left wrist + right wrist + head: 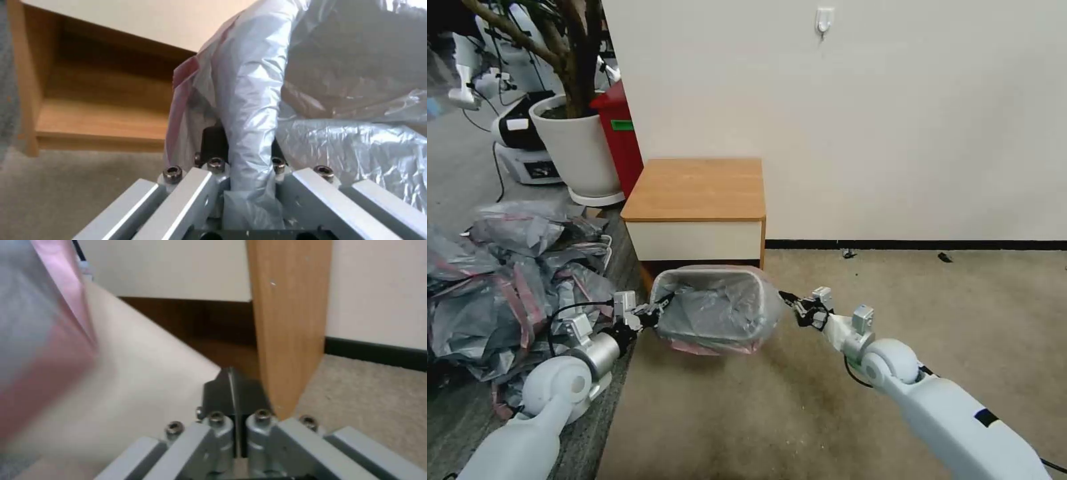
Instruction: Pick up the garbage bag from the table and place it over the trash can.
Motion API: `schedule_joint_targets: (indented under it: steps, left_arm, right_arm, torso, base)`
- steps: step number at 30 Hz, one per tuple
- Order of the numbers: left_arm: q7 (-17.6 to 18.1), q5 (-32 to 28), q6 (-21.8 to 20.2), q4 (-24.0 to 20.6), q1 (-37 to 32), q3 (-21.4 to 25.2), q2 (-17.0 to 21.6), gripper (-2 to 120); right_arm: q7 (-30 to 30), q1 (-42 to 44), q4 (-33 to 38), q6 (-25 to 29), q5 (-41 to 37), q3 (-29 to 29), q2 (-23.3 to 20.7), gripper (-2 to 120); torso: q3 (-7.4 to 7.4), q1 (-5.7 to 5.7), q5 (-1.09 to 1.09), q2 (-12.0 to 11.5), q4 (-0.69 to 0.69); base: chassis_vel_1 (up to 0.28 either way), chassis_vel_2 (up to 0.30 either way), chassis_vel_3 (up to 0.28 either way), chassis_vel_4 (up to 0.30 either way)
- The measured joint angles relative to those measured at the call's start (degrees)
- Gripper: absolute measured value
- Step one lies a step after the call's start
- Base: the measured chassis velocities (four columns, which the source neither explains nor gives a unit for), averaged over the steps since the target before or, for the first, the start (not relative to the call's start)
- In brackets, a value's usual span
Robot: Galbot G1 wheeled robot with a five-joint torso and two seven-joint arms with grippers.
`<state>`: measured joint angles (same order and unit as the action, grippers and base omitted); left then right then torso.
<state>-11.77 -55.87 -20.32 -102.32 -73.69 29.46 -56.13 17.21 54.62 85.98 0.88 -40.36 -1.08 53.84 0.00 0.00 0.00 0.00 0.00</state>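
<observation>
The garbage bag (pixel 717 310) is spread over the mouth of the trash can (pixel 707 270), which stands on the carpet just in front of the table (pixel 697 187). Its pink-red band hangs down the can's near side. My left gripper (pixel 657 308) is at the can's left side, shut on a fold of the garbage bag (pixel 253 100). My right gripper (pixel 792 301) is at the can's right side, beside the bag's edge. In the right wrist view its fingers (pixel 222 393) are pressed together beside the can's beige wall (pixel 146 373), with no plastic seen between them.
A big heap of similar grey-and-pink bags (pixel 507 280) lies on the floor to the left. Behind it stand a white plant pot (pixel 580 147) and a red bin (pixel 620 133). Open carpet (pixel 947 313) stretches to the right, up to the wall.
</observation>
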Motion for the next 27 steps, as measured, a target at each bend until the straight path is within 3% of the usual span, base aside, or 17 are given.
schedule_joint_targets:
  steps: [2,4,5,7,8,11,12,13,19,23,26,27]
  left_arm:
    - [-0.3,-0.2,0.1,0.2,0.3,0.3,0.4,2]
    - [-1.7,-0.4,0.8,0.9,0.6,0.8,1.4,2]
    - [-1.7,-0.4,0.8,0.9,0.6,0.8,1.4,2]
    - [-3.1,-0.4,1.4,1.2,0.4,1.4,1.9,2]
    - [-3.7,-0.5,1.7,1.2,0.3,1.6,2.0,2]
    - [-4.4,-0.5,2.0,1.4,0.0,1.8,2.0,2]
    - [-5.0,-0.5,2.2,1.4,-0.2,2.0,2.0,2]
    - [-5.8,-0.5,2.9,1.5,-0.5,2.1,2.0,2]
    - [-5.5,0.0,3.2,1.3,-0.7,1.8,1.3,2]
    - [-3.0,1.3,3.3,1.2,-0.6,1.1,0.8,2]
    - [2.5,3.0,3.3,0.1,-0.3,-0.2,0.2,2]
    - [2.5,3.0,3.3,0.1,-0.3,-0.2,0.2,2]
  right_arm:
    - [2.8,0.4,-0.5,-0.3,-2.7,1.0,-0.6,9]
    - [9.2,1.6,-1.3,-2.9,-11.8,3.0,-1.5,20]
    - [9.2,1.6,-1.3,-2.9,-11.8,3.0,-1.5,20]
    - [18.4,2.3,-3.0,-5.5,-18.0,5.1,-2.0,32]
    - [22.4,2.5,-3.7,-6.4,-19.6,5.8,-2.0,35]
    - [26.3,2.7,-4.4,-7.6,-21.0,6.2,-2.1,39]
    - [29.2,2.9,-4.8,-8.8,-21.8,6.6,-2.0,44]
    - [33.4,3.4,-4.2,-10.4,-22.0,7.5,-1.1,62]
    - [28.3,5.4,3.2,-9.7,-18.9,9.5,0.0,77]
    - [21.4,7.3,11.2,-9.1,-12.0,11.7,0.8,73]
    - [12.0,9.6,20.3,-7.0,-0.6,14.5,1.1,59]
    - [12.0,9.6,20.3,-7.0,-0.6,14.5,1.1,59]
  torso:
    - [0.0,0.0,0.0,0.0,0.0]
    - [0.0,0.0,0.01,0.0,-0.01]
    - [0.0,0.0,0.01,0.0,-0.01]
    - [0.0,0.0,0.0,0.0,-0.01]
    - [0.0,0.01,0.01,0.0,-0.01]
    - [0.0,0.0,0.01,0.0,-0.01]
    - [0.0,0.0,0.0,0.0,-0.01]
    - [0.0,0.0,0.01,0.0,0.0]
    - [0.0,0.0,0.01,0.0,0.0]
    - [0.0,0.0,-0.02,0.0,0.01]
    - [0.0,0.0,0.0,0.0,-0.01]
    - [0.0,0.0,0.0,0.0,-0.01]
  base:
    - [0.0,0.0,0.0,0.0]
    - [0.0,0.0,0.0,0.0]
    - [0.0,0.0,0.0,0.0]
    - [0.0,0.0,0.0,0.0]
    - [0.0,0.0,0.0,0.0]
    - [0.0,0.0,0.0,0.0]
    - [0.0,0.0,0.0,0.0]
    - [0.0,0.0,0.0,0.0]
    - [0.0,0.0,0.0,0.0]
    - [0.0,0.0,0.0,0.0]
    - [0.0,0.0,0.0,0.0]
    - [0.0,0.0,0.0,0.0]
